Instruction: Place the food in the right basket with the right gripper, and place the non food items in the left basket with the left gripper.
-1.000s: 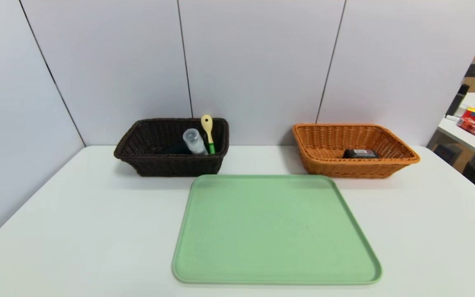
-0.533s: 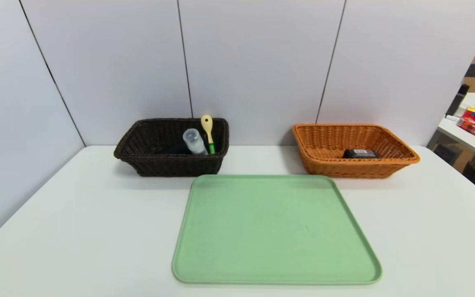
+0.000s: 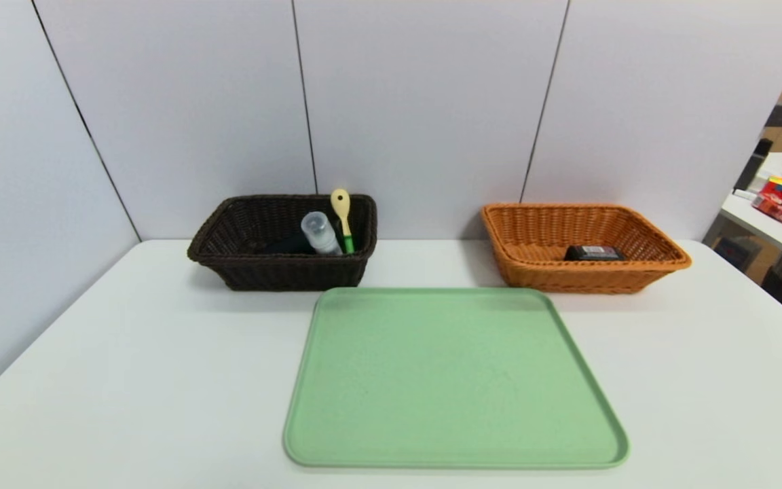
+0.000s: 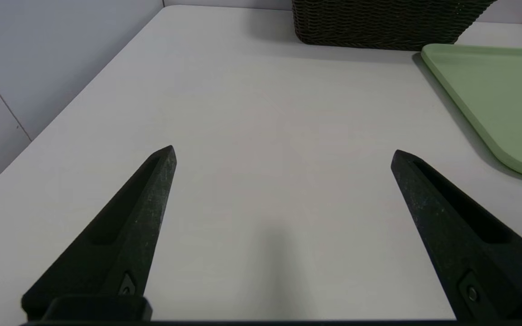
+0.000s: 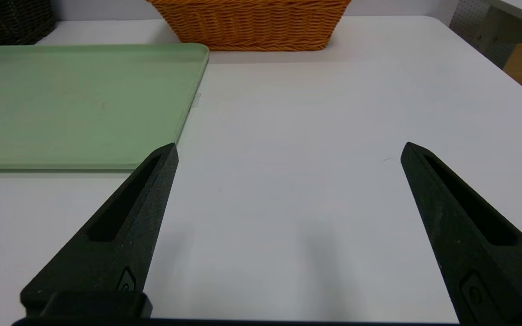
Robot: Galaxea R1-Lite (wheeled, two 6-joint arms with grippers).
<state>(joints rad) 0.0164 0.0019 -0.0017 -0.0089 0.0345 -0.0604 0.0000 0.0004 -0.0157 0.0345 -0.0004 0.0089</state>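
Note:
The dark brown left basket (image 3: 228, 238) at the back left holds the non food items: a white bottle with a clear cap (image 3: 320, 233), a yellow spoon with a green handle (image 3: 342, 212) and a dark case (image 3: 289, 246) low behind the rim. The orange right basket (image 3: 656, 248) at the back right holds the food, a small black carton (image 3: 592, 252). Neither arm shows in the head view. My left gripper (image 4: 283, 154) hangs open over bare table near the front left. My right gripper (image 5: 289, 150) hangs open over bare table near the front right. Both hold nothing.
A green tray (image 3: 455, 377) lies bare in the middle of the white table, in front of both baskets. Grey wall panels close the back and left. A side table (image 3: 781, 231) with assorted packages stands off to the far right.

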